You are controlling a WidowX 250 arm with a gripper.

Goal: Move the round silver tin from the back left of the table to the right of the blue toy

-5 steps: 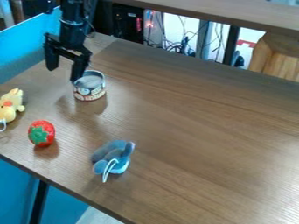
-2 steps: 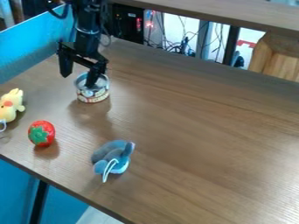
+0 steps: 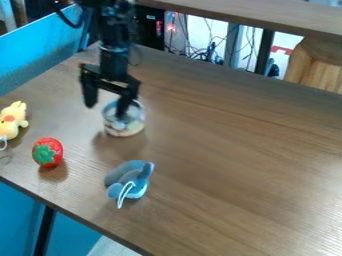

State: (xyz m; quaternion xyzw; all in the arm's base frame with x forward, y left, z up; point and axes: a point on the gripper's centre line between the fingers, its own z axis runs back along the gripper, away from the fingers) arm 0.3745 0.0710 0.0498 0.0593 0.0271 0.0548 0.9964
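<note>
"How does the can lie from the fingers?"
"Below and toward the view's right. They're wide apart: one appears to dip into its open top, the other hangs outside, toward the view's left."
"Tipped?"
"No, upright on the bench, its round wall between the fingertips; the strawberry sits nearer the camera."

Blurred the gripper and can, smeared the label; cropped the yellow toy at left, the arm at top
</note>
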